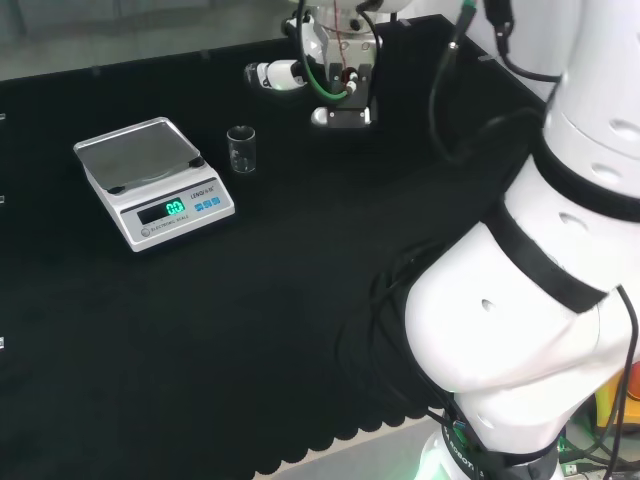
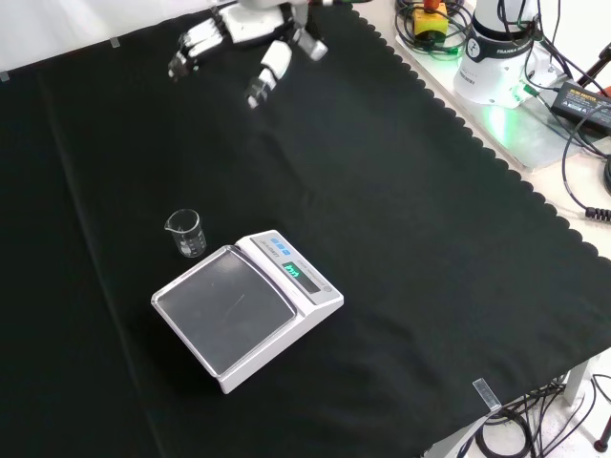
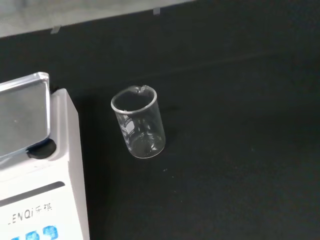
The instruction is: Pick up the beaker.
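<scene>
A small clear glass beaker (image 1: 241,150) stands upright and empty on the black cloth, just right of the scale in the head view. In the front view the beaker (image 2: 186,233) sits a little above and left of the scale's pan. The wrist view has the beaker (image 3: 139,123) close up, spout at its rim, apart from the scale. The black and white hand (image 2: 250,43) hangs high over the cloth's far part, well away from the beaker, its fingers straight and spread with nothing in them. In the head view the hand (image 1: 285,73) is at the top, beyond the beaker.
A white digital scale (image 1: 152,180) with a steel pan and a lit display stands beside the beaker; the scale (image 2: 246,305) is also plain in the front view and its edge (image 3: 35,165) in the wrist view. The arm's base and cables (image 2: 496,57) sit off the cloth's right edge.
</scene>
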`<move>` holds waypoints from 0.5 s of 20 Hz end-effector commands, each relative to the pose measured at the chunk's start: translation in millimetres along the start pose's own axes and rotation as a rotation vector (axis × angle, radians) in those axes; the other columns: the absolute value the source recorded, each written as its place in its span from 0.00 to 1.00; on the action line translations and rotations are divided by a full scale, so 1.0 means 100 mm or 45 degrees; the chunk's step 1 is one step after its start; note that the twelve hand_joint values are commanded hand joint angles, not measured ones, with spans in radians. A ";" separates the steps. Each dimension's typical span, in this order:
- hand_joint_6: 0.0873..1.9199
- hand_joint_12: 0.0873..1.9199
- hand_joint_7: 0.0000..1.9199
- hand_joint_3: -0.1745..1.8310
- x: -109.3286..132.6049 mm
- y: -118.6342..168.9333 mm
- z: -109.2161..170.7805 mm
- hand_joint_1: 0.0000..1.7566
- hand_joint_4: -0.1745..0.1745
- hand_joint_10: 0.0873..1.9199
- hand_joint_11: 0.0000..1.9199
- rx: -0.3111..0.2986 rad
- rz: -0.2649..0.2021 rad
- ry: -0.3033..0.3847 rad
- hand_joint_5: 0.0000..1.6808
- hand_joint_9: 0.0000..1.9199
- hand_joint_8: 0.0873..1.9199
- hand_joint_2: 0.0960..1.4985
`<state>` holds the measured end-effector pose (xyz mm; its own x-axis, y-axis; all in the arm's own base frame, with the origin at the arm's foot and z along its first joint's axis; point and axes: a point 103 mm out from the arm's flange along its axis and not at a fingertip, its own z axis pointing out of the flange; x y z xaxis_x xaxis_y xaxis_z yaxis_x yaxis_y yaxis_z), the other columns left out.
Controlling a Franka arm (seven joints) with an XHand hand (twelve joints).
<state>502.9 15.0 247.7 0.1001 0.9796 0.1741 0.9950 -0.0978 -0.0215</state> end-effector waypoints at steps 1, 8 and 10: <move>0.00 0.77 0.03 0.15 0.04 0.56 0.36 0.17 0.27 0.45 0.12 0.065 -0.064 0.050 0.16 0.13 0.41 0.59; 0.00 0.77 0.03 0.15 0.01 0.74 0.64 0.17 0.26 0.45 0.12 0.136 -0.090 0.069 0.16 0.13 0.42 0.59; 0.00 0.77 0.03 0.15 0.00 0.76 0.71 0.17 0.26 0.45 0.12 0.158 -0.100 0.063 0.16 0.14 0.42 0.59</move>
<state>571.5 18.0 196.0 0.0496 0.9768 0.2081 0.9960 -0.0329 -0.0831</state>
